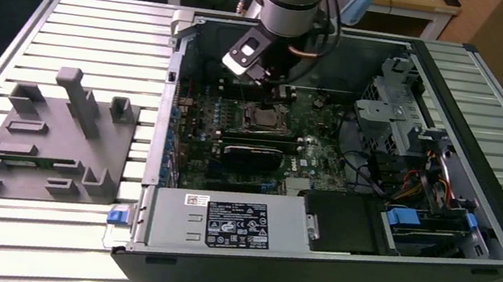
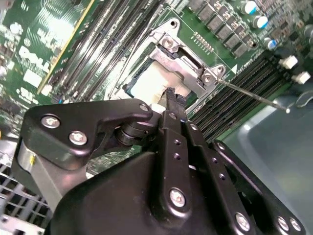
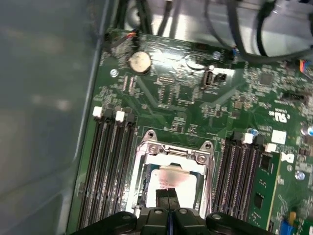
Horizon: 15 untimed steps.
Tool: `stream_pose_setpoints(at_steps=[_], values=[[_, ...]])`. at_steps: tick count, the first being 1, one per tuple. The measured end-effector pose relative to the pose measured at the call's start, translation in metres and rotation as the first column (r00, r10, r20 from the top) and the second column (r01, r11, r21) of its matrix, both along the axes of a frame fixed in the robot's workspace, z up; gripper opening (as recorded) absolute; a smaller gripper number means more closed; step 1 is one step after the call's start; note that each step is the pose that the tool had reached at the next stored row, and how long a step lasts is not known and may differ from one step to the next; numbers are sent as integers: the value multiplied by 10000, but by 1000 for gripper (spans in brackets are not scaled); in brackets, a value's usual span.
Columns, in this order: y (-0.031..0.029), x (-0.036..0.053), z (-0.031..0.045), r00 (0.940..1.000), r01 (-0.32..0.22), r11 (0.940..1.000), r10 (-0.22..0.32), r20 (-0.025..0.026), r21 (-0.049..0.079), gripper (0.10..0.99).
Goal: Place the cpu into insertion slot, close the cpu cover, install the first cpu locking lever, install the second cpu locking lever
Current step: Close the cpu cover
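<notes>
The gripper (image 2: 171,97) has its fingers pinched together with nothing between them, tips resting on the pale face of the cpu (image 2: 146,84). The cpu sits flat in the insertion slot (image 3: 149,188), directly under those tips. The silvery cpu cover (image 3: 173,152) frames the chip; can't tell if it's fully down. Just past the socket corner a thin lever rod (image 2: 254,96) sticks out over the black memory slots (image 2: 230,113) on the green board (image 2: 29,29).
</notes>
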<state>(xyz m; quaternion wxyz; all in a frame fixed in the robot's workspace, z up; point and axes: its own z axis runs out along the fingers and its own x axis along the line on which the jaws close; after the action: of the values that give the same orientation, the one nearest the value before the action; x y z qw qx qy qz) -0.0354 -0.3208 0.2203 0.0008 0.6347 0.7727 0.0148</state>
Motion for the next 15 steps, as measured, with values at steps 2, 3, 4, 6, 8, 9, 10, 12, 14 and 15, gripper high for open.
stream_pose_setpoints(at_steps=[2, 3, 4, 6, 8, 9, 10, 12, 14, 15], values=[[0, 0, 0, 9995, -330, 9995, 330, -1, 0, 106], [0, 0, 0, 9988, -480, 9988, 480, 0, 0, 106], [0, 0, 0, 9980, -630, 9980, 630, 0, 0, 106], [0, 0, 0, 9957, -926, 9957, 926, 0, -1, 106], [0, 0, 0, 9925, -1224, 9925, 1224, 0, 0, 106], [0, 0, 0, 9905, -1377, 9905, 1377, 0, 0, 106], [0, 0, 0, 9882, -1530, 9882, 1530, 0, 0, 106], [0, 0, 0, 9827, -1850, 9827, 1850, 0, 0, 106], [0, 0, 0, 9767, -2147, 9767, 2147, 0, 0, 106], [0, 0, 0, 9734, -2292, 9734, 2292, 0, 0, 106]])
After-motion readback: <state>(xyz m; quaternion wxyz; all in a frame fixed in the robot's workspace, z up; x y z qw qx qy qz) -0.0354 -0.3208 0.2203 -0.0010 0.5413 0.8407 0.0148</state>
